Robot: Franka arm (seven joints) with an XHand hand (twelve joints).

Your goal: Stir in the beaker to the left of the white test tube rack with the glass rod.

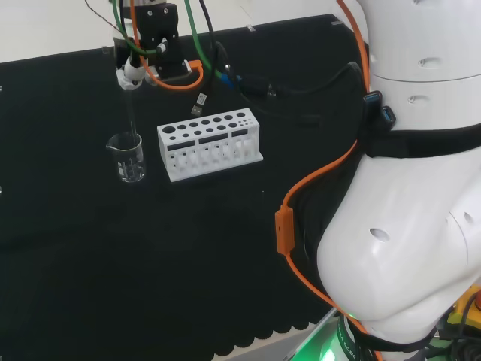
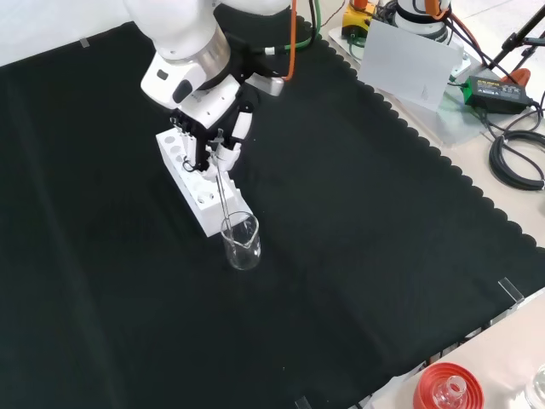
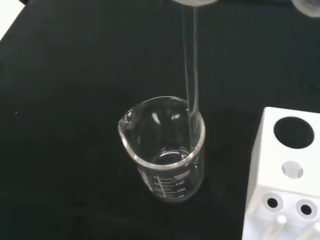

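A small clear glass beaker (image 1: 128, 158) (image 2: 241, 242) (image 3: 165, 150) stands on the black cloth just left of the white test tube rack (image 1: 209, 144) (image 2: 189, 175) (image 3: 285, 180) in the head view. The black and white hand (image 1: 146, 45) (image 2: 217, 128) hangs above the beaker, its fingers curled round the top of a thin glass rod (image 1: 131, 113) (image 2: 223, 192) (image 3: 190, 65). The rod points almost straight down. Its lower end reaches inside the beaker, close to the wall near the rim. The beaker looks empty.
Orange, green and black cables (image 1: 225, 75) trail over the cloth behind the rack. In the front view a red ribbed ring with glassware (image 2: 447, 388) sits at the near right edge, and a white sheet (image 2: 409, 60) and power cables lie off the cloth at the far right.
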